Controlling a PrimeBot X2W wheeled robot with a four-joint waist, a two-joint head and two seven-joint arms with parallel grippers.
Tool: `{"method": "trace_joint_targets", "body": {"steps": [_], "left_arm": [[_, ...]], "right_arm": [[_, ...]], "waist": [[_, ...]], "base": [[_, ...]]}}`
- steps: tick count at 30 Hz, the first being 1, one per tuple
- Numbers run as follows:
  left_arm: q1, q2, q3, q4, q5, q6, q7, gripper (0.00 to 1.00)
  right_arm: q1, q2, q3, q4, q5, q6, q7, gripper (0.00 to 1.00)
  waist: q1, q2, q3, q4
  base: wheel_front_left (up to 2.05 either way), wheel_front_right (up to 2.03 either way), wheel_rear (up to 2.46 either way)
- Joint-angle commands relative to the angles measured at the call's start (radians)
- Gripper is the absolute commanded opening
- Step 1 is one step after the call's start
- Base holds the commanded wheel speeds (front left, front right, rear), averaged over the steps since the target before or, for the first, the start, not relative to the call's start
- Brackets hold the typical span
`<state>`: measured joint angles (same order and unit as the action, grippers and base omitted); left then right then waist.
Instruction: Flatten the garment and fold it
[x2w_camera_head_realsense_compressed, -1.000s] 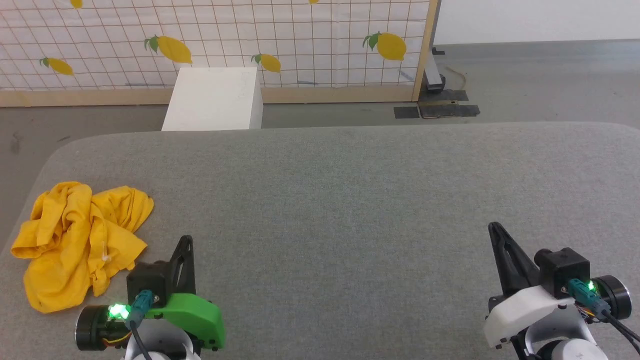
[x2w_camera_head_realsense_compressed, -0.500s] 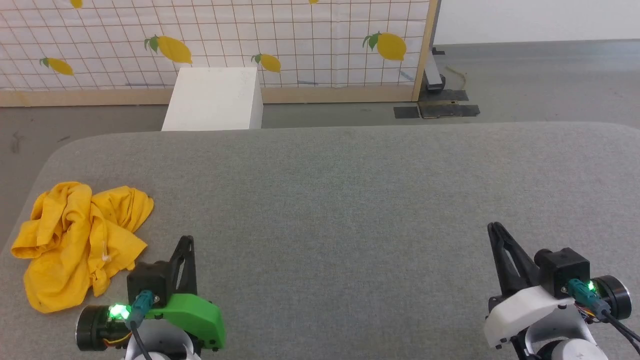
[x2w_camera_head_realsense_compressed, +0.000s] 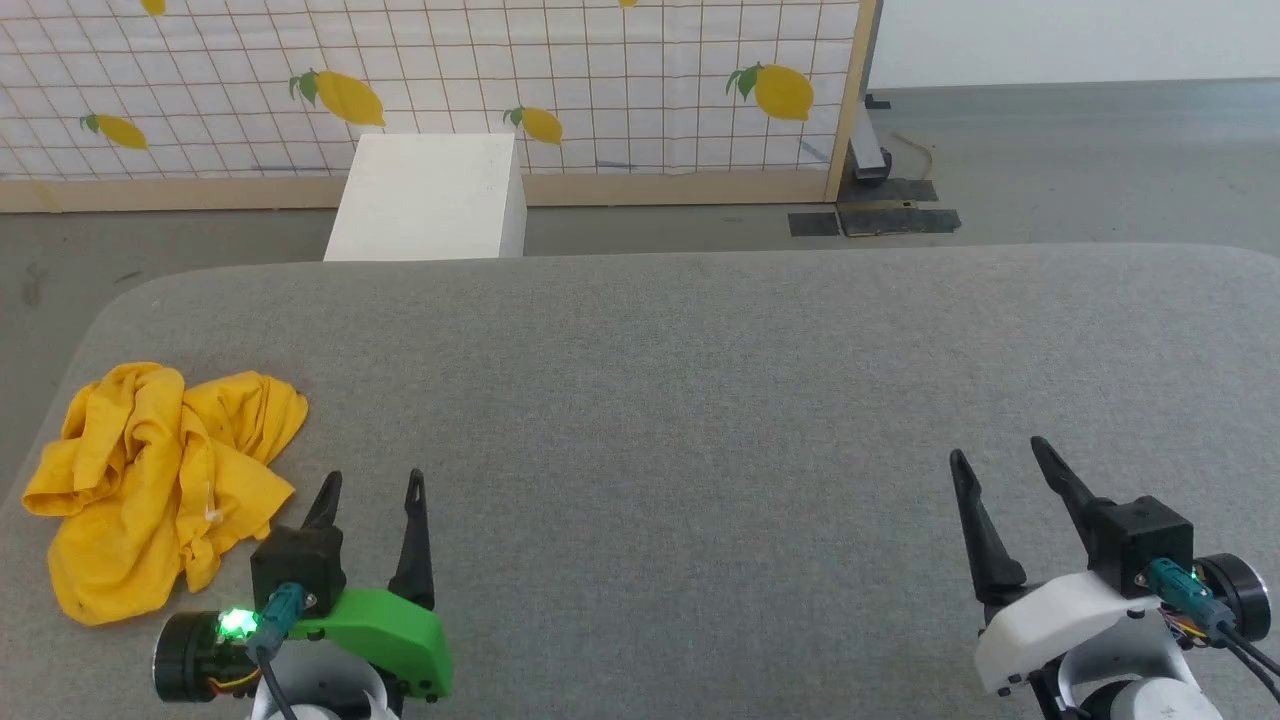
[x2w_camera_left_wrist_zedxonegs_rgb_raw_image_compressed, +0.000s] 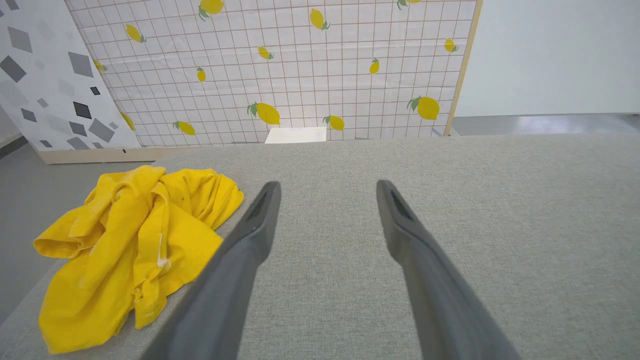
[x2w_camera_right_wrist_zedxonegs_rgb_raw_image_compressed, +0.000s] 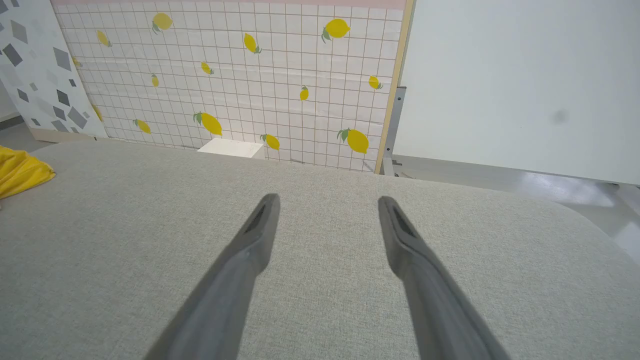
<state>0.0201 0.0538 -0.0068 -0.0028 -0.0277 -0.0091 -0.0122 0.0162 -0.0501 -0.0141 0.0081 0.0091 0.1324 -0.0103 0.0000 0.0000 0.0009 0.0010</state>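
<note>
Left end effector (x2w_camera_head_realsense_compressed: 373, 478), right end effector (x2w_camera_head_realsense_compressed: 998, 449) spread; garment (x2w_camera_head_realsense_compressed: 150, 480) crumpled, print hidden.

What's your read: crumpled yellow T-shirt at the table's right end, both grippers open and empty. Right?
Wrong end. The head view shows the crumpled yellow T-shirt at the table's left end, near the left gripper. That one and the right gripper are both open and empty.
</note>
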Motion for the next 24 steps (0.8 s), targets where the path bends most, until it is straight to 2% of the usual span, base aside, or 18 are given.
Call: {"method": "trace_joint_targets", "body": {"steps": [1, 24], "left_arm": [[0.006, 0.001, 0.003, -0.002, -0.008, -0.008, -0.01, 1.0], [0.019, 0.003, 0.019, 0.0, -0.049, -0.03, -0.058, 1.0]], "right_arm": [[0.001, 0.0, -0.007, 0.002, 0.012, 0.0, -0.011, 1.0], [-0.002, 0.0, -0.073, 0.019, 0.051, 0.0, -0.059, 1.0]], "waist": [[0.0, 0.0, 0.0, 0.0], [0.0, 0.0, 0.005, 0.002]], "base": [[0.0, 0.0, 0.0], [0.0, 0.0, 0.0]]}}
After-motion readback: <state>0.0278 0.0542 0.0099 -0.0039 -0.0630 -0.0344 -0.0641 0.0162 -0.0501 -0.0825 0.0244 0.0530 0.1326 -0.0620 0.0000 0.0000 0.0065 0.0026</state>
